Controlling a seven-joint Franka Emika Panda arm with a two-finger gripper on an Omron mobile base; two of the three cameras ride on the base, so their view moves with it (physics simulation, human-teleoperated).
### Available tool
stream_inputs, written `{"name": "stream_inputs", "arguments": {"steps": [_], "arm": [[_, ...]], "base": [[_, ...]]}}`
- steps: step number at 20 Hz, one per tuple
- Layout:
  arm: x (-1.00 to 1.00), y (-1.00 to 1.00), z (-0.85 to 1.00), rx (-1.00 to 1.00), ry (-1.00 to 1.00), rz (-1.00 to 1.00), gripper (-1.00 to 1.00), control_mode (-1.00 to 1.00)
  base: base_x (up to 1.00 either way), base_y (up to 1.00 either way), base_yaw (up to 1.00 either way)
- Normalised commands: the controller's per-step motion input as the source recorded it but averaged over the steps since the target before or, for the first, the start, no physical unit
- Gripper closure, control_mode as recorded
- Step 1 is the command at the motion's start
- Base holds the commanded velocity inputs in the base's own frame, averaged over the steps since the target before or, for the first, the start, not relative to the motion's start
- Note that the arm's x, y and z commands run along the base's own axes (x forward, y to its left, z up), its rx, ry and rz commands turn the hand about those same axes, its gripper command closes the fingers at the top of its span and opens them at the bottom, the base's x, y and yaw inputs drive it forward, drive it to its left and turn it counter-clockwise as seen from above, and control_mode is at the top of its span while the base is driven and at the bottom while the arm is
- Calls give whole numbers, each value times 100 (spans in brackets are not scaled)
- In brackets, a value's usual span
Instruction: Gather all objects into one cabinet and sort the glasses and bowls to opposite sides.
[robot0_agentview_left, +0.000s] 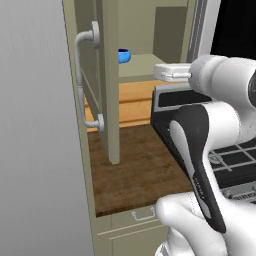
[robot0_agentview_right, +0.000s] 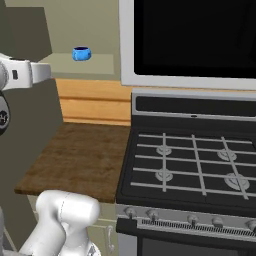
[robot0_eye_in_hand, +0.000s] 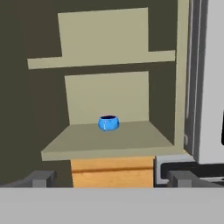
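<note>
Open sage cabinet (robot0_eye_in_hand: 109, 144), pale lower shelf. Arm (robot0_agentview_left: 220, 80) raised level, reaching toward it. Claw (robot0_eye_in_hand: 109, 178) open, empty, aimed at shelf front edge. Small blue bowl (robot0_eye_in_hand: 108, 123) upright near shelf's back edge, centred, well apart from claw.

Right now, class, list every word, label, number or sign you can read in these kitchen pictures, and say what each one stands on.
None: no readable text anywhere.
The blue bowl is plain.
The stove has knobs, unmarked as far as can be told.
The cabinet door carries no label.
</note>
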Motion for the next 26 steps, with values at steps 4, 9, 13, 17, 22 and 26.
{"name": "stream_inputs", "arguments": {"steps": [4,9,13,17,22,26], "arm": [[18,10,-1,0,1,2,-100,-100],[19,4,-18,0,0,0,-100,-100],[29,3,-14,0,0,0,-100,-100],[41,3,-1,0,0,0,-100,-100],[49,4,0,0,1,0,-100,-100],[53,1,0,0,2,0,-100,-100]], "base": [[0,0,0],[0,0,0],[0,0,0],[0,0,0],[0,0,0],[0,0,0]]}}
